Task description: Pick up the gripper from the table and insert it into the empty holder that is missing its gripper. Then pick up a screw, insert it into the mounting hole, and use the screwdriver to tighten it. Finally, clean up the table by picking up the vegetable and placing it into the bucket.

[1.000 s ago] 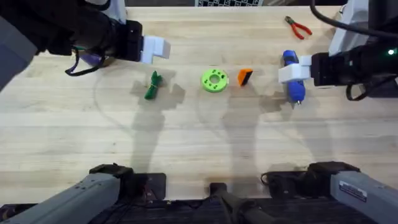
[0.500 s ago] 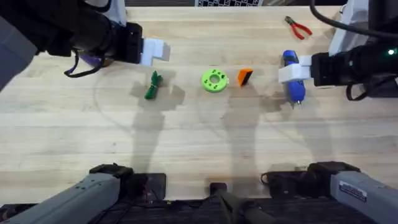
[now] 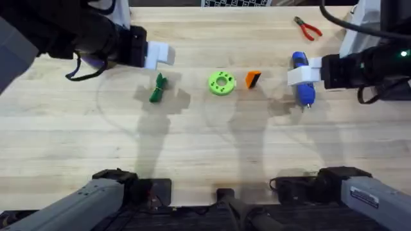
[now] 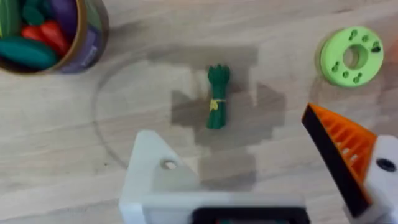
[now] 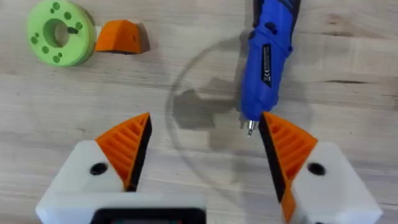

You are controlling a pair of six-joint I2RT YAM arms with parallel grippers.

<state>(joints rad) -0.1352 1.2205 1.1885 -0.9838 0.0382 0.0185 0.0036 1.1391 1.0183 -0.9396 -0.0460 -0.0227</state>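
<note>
Left end effector (image 4: 261, 186) hovers over the far left of the desk (image 3: 205, 147), released and grasping nothing. One finger is the bare white holder (image 4: 158, 174), its mounting hole visible and empty; the other finger carries its orange wedge. Judgement: the bare block is what the loose part must fill, so this arm is kept raised and presented.

Right end effector (image 5: 202, 155) hangs over the far right of the desk, spread wide and empty, both orange pads in place. The screwdriver (image 5: 267, 59) lies flat just beyond it, long axis running near-to-far on the desk, metal bit toward the arms' bases.

The gripper (image 3: 253, 79) rests untouched on the desk just beside the green disc (image 3: 221, 83), between the vegetable (image 3: 157, 88) and the screwdriver; black face toward the screwdriver side. Insertion not yet begun.

Vegetable lies flat, long axis roughly near-to-far. The bucket (image 4: 74, 37) sits near it in the left wrist view. Red pliers (image 3: 308, 28) at the far right edge.
</note>
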